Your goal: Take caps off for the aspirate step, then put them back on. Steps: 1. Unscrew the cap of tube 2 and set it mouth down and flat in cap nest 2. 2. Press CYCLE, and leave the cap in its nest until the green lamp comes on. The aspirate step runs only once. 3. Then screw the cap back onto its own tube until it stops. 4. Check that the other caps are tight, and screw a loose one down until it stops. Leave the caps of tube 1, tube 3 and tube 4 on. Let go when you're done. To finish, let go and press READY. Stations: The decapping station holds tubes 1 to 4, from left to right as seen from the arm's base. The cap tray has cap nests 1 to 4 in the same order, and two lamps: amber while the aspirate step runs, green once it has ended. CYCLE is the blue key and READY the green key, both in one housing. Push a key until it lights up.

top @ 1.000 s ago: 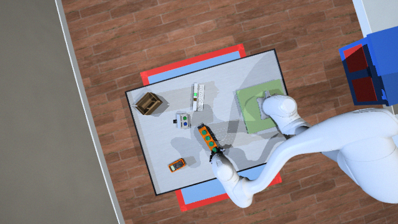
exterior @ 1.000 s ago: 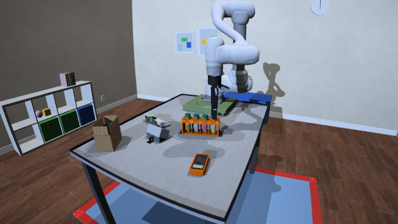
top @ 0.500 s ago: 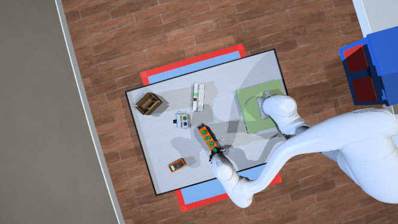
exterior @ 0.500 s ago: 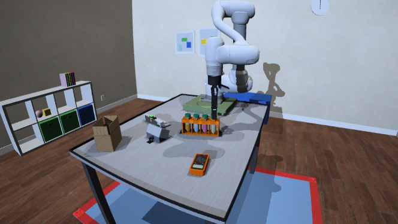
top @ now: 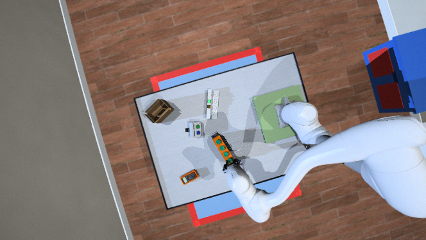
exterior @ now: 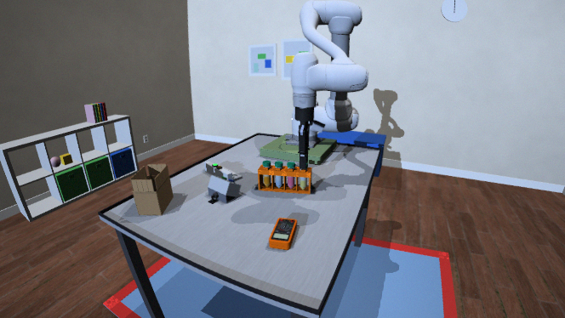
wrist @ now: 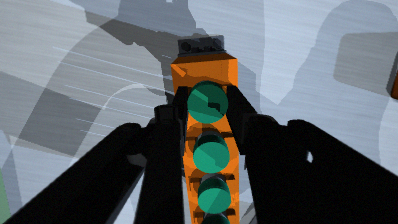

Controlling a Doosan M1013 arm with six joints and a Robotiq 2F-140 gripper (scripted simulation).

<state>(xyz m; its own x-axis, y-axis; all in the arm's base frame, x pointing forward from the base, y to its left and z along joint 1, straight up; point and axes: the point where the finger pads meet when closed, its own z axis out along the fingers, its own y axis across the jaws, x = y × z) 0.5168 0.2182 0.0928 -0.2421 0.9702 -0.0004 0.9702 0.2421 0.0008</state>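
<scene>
The orange decapping station [top: 223, 149] stands mid-table with four green-capped tubes in a row; it also shows in the exterior view [exterior: 284, 178]. My gripper [exterior: 302, 166] comes straight down on the end tube at the right of the row in that view, nearest the table's front edge in the top view [top: 231, 162]. In the wrist view the two black fingers press both sides of that tube's green cap [wrist: 207, 102]; the gripper is shut on it. The other three caps [wrist: 212, 155] sit on their tubes. The cap tray [top: 212, 103] shows a lit green lamp [top: 208, 101], and its nests look empty.
The key housing [top: 195, 129] with a green and a blue key sits left of the station. An orange multimeter [top: 189, 176] lies near the table's front edge. A cardboard box [top: 158, 110] stands at the far left. The arm's base stands on a green plate [top: 276, 112].
</scene>
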